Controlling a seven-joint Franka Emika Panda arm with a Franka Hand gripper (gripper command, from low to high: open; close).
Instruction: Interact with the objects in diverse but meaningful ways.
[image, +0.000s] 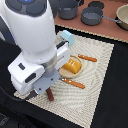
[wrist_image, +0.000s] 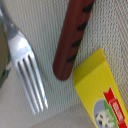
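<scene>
In the wrist view a dark brown sausage (wrist_image: 72, 35) with darker grill marks lies on the woven mat, and a yellow flat packet (wrist_image: 100, 95) with red-green marks sits close beside its end. In the exterior view one end of the sausage (image: 50, 95) pokes out just under my gripper (image: 42, 91), which hangs low over the mat's near corner. Its fingers are dark and partly hidden by the arm. The arm also hides the packet there. An orange ridged bread loaf (image: 72, 65) rests mid-mat, and a light-blue carton (image: 67, 36) lies at the mat's far edge.
A silver fork (wrist_image: 27, 70) lies beside the sausage. Two orange-handled utensils (image: 75, 83) (image: 88, 58) flank the loaf on the beige mat (image: 100, 75). Grey pots (image: 92, 16) stand on the brown surface behind. The white arm (image: 35, 35) fills the exterior view's left.
</scene>
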